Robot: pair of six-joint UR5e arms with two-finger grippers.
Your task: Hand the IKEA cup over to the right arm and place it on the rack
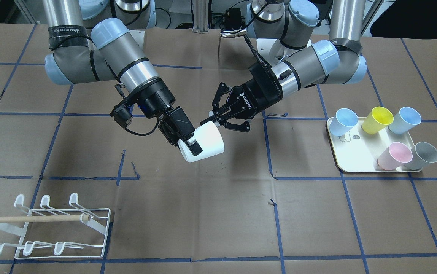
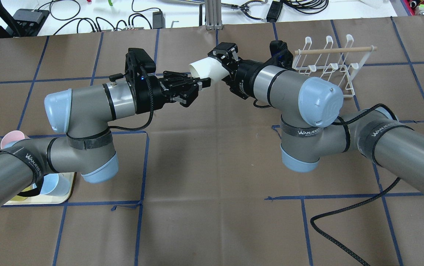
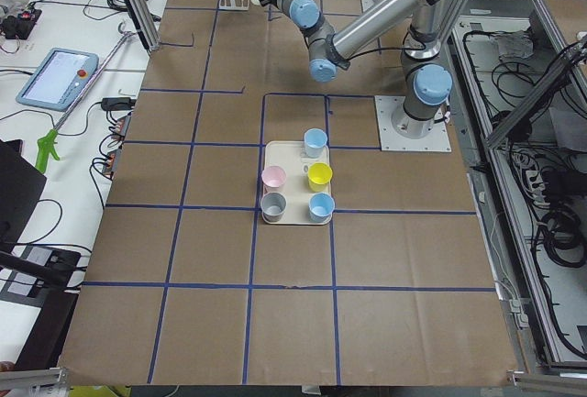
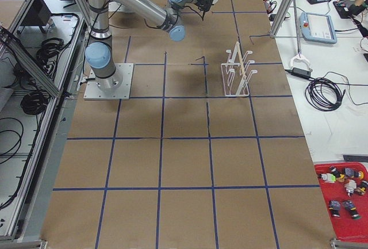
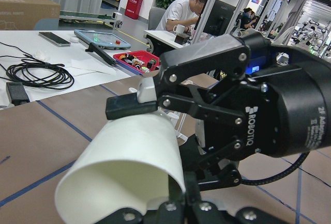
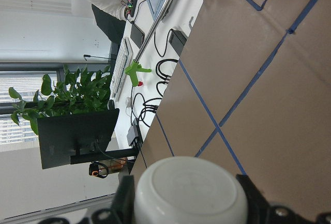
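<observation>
Above the brown paper-covered table (image 1: 218,213), the grey right arm (image 1: 127,64) has its pincer (image 1: 188,142) clamped on a white plastic cup (image 1: 207,144) in mid-air. The left pincer (image 1: 222,118) is closed on the cup's rim. The white wire rack (image 1: 51,228) stands apart.

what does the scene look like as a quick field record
cup: white plastic cup, held in the air, lying sideways
right gripper: shut on the cup's base end
left gripper: at the cup's rim, one finger inside, closed on the wall
rack: white wire rack with wooden dowel, no cups on it
tray: cream tray holding five pastel cups
</observation>
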